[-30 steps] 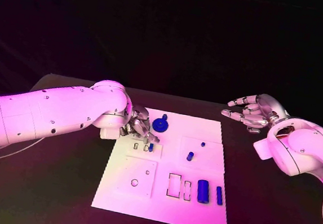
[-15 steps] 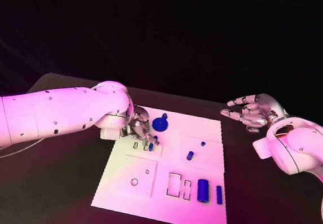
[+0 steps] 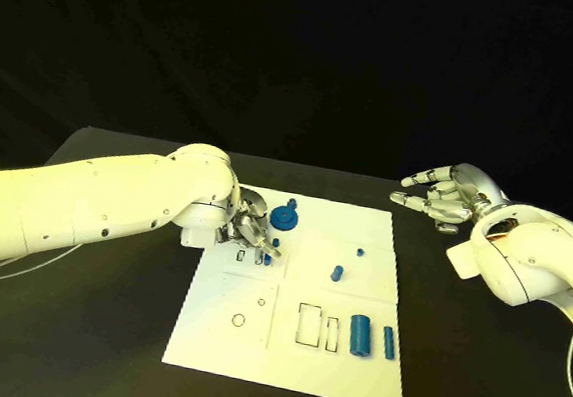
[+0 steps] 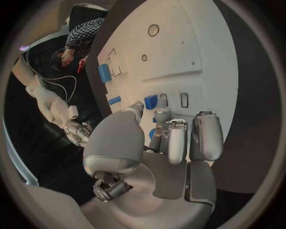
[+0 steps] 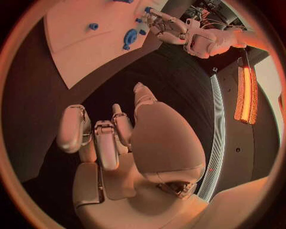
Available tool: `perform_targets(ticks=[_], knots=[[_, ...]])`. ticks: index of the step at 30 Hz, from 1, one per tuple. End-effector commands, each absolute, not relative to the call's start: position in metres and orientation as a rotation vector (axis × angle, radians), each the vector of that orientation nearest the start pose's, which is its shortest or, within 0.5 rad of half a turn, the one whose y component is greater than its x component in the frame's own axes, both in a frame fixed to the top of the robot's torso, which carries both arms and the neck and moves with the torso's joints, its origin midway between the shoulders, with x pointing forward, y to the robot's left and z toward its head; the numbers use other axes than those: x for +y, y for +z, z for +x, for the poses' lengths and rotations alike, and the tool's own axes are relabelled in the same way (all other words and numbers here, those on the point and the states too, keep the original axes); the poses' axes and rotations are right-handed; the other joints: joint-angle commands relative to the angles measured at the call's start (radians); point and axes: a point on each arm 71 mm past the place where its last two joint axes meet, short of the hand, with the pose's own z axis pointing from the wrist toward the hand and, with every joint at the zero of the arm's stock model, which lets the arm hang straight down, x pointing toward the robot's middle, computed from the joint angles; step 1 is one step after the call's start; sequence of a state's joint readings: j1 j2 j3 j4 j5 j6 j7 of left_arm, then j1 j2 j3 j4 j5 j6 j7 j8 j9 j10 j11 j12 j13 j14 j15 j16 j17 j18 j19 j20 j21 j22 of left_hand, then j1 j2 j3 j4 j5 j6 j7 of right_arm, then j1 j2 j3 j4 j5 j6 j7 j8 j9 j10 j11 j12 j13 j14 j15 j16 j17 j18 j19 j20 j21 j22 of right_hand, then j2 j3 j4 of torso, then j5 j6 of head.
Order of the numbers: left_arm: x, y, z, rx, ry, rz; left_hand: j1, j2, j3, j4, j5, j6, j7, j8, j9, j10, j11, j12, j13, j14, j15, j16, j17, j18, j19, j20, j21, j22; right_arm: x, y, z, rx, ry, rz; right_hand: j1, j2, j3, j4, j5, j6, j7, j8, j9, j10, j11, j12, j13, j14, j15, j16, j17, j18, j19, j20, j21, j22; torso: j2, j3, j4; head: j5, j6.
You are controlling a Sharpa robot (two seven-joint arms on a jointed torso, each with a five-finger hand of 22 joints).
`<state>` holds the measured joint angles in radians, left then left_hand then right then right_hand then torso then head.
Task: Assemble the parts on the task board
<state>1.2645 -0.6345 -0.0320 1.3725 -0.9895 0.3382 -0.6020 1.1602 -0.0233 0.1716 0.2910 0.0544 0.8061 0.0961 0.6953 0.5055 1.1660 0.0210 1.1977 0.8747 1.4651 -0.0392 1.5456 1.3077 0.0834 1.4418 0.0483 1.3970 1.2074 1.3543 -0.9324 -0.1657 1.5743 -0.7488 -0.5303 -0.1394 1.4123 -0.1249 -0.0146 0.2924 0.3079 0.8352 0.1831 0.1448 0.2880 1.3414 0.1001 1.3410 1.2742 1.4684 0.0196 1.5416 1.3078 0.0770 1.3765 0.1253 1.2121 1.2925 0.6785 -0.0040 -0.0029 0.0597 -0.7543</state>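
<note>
Head view: my left robot hand [image 3: 245, 230] reaches for a small blue part [image 3: 267, 255] on the task board [image 3: 349, 370], while my right robot hand [image 3: 442, 200] hovers empty, fingers apart.

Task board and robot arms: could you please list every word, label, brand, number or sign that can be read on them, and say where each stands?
None can be read. The task board bears only outlined slots and holes, no lettering. The blue parts are unmarked. The left robot hand and right robot hand, with their white arms, show only small dark dots, no readable label.

Left hand [image 3: 245, 230] over task board [image 3: 290, 351]
</note>
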Motion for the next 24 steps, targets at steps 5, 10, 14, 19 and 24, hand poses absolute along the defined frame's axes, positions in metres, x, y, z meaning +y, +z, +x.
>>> perform_targets(ticks=[5,10,14,19,24], knots=[[0.1491,-0.2111,0.5001,2.51,-0.44,-0.06,0.028,0.008,0.016,0.0,-0.003,0.003,-0.004,0.003,0.006,0.005,-0.004,0.0,-0.001,0.088,-0.009,0.0,0.204,-0.014,0.003,0.002,0.007,0.004,-0.2502,-0.1587,0.4921,1.664,0.773,0.599,0.012,0.005,-0.003,-0.004,0.011,0.007,-0.003,0.007,-0.002,0.002,-0.006,0.004,-0.002,0.077,-0.001,-0.007,0.155,0.012,-0.002,-0.004,-0.007,-0.003,-0.001,0.0008,0.0009,0.001,-0.001],[0.1476,-0.2118,0.4998,2.517,-0.452,-0.061,0.055,0.012,0.034,-0.001,-0.003,0.006,-0.007,0.003,0.012,0.006,-0.006,-0.001,0.0,0.087,-0.011,-0.001,0.202,-0.015,0.004,0.003,0.009,0.008,-0.2493,-0.1594,0.4927,1.67,0.772,0.597,0.013,0.005,-0.003,-0.004,0.014,0.007,-0.003,0.007,-0.002,0.003,-0.006,0.005,-0.002,0.076,-0.001,-0.008,0.153,0.012,-0.002,-0.004,-0.008,-0.004,-0.001,0.0009,0.0007,0.001,-0.002],[0.1472,-0.2121,0.4998,2.518,-0.46,-0.068,0.077,0.016,0.056,-0.001,-0.003,0.01,-0.01,0.007,0.021,0.009,-0.009,-0.001,0.003,0.086,-0.013,-0.003,0.199,-0.015,0.003,0.003,0.01,0.01,-0.2493,-0.1599,0.4929,1.674,0.769,0.595,0.013,0.006,-0.002,-0.004,0.017,0.007,-0.003,0.007,-0.003,0.002,-0.007,0.005,-0.002,0.076,-0.002,-0.008,0.151,0.012,-0.002,-0.004,-0.009,-0.004,-0.001,0.001,-0.0005,0.001,-0.003],[0.1472,-0.2122,0.5003,2.515,-0.477,-0.085,0.124,0.018,0.123,-0.001,-0.003,0.01,-0.018,0.014,0.041,0.013,-0.016,-0.003,0.006,0.084,-0.019,-0.006,0.193,-0.015,0.003,-0.001,0.013,0.015,-0.2494,-0.1603,0.4932,1.679,0.766,0.592,0.015,0.007,-0.002,-0.004,0.026,0.009,-0.004,0.008,-0.003,0.003,-0.007,0.005,-0.002,0.075,-0.002,-0.009,0.15,0.013,-0.003,-0.005,-0.012,-0.006,-0.001,0.0016,0.0,0.0,-0.004],[0.1478,-0.2123,0.5008,2.514,-0.483,-0.094,0.155,-0.012,0.224,-0.002,-0.003,0.006,-0.021,0.019,0.066,0.015,-0.019,-0.007,0.007,0.084,-0.022,-0.008,0.191,-0.016,0.004,-0.003,0.015,0.02,-0.2492,-0.1611,0.4933,1.684,0.764,0.592,0.017,0.007,-0.001,-0.004,0.039,0.01,-0.004,0.009,-0.005,0.002,-0.008,0.005,-0.004,0.075,-0.003,-0.01,0.148,0.013,-0.004,-0.005,-0.015,-0.007,-0.001,0.0018,0.0007,0.0,-0.005]])
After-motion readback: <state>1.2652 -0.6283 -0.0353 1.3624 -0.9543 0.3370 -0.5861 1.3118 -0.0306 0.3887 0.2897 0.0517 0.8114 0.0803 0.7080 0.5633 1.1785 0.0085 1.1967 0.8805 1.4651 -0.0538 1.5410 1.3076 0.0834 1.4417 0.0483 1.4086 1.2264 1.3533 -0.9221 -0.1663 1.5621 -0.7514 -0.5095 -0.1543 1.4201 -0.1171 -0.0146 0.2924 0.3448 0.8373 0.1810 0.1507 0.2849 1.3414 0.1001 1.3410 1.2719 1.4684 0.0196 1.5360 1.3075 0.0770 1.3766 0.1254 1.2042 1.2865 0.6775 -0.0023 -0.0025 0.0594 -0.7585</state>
